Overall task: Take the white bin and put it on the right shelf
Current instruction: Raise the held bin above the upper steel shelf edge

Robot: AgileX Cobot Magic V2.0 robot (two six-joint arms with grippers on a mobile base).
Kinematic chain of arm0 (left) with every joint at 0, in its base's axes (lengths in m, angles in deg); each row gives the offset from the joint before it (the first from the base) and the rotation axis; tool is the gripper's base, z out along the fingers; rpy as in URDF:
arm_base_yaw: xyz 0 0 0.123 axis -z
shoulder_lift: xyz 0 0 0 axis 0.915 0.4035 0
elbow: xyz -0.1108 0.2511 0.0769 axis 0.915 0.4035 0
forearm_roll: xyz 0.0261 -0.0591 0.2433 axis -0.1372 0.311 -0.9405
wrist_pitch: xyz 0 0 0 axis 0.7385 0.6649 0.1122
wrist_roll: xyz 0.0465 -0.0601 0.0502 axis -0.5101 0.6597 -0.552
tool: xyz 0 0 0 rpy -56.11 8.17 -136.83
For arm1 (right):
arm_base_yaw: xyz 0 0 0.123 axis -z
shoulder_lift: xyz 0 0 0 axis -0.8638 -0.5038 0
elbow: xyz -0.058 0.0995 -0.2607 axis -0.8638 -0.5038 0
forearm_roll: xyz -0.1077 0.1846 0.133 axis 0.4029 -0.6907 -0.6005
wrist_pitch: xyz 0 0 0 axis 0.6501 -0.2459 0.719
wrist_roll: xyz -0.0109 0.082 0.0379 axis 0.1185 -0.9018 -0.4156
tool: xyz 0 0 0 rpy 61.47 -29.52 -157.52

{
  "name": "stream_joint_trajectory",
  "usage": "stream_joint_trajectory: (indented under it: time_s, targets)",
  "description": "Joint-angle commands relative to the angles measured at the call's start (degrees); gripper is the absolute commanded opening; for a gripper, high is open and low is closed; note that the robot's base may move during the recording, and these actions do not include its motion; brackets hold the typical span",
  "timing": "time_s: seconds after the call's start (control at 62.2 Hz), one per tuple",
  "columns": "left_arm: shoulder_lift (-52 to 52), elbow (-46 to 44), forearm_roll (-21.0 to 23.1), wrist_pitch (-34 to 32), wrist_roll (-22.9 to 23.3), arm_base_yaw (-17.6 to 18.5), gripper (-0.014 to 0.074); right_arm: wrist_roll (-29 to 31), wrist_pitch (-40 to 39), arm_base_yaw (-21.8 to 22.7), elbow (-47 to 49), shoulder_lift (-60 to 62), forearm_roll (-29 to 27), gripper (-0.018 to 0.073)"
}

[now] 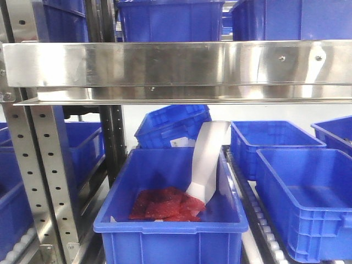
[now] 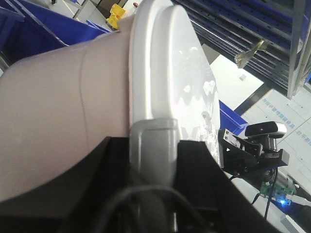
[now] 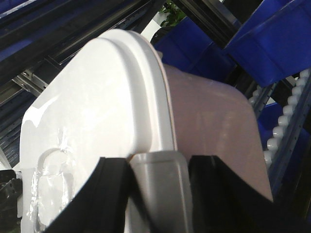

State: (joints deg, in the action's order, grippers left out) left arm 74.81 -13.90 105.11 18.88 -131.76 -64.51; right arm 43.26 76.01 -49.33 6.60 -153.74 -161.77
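Observation:
The white bin (image 2: 63, 102) fills the left wrist view, pinkish body to the left and white lid (image 2: 175, 73) to the right. My left gripper (image 2: 153, 155) is shut on the grey handle clip (image 2: 153, 145) at the lid's rim. In the right wrist view the white bin (image 3: 209, 121) lies mirrored, with its lid (image 3: 92, 107) on the left. My right gripper (image 3: 158, 170) is shut on the opposite grey clip (image 3: 160, 184). The right shelf (image 1: 176, 63), with its shiny riveted steel rail, spans the top of the front view. Neither the bin nor the grippers show there.
Below the rail, a blue crate (image 1: 170, 209) with red packets and a white strip sits on the roller level. More blue crates (image 1: 305, 198) stand to its right and behind. Perforated uprights (image 1: 38, 176) stand at the left. Blue crates (image 1: 170, 19) sit above the rail.

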Motion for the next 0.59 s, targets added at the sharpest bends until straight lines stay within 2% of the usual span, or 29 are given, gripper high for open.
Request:
stream_joint_trajectory:
  time_s: [0.0, 0.579]
  targets:
    - [-2.57, -1.92, 6.11, 18.25, -1.17, 3.58, -0.0117, 0.89, 11.95, -2.61, 2.05, 2.63, -3.87, 0.0053]
    - [-2.57, -1.92, 6.11, 18.25, -1.17, 3.58, -0.0117, 0.89, 11.84, -2.61, 2.05, 2.63, -3.87, 0.0053]
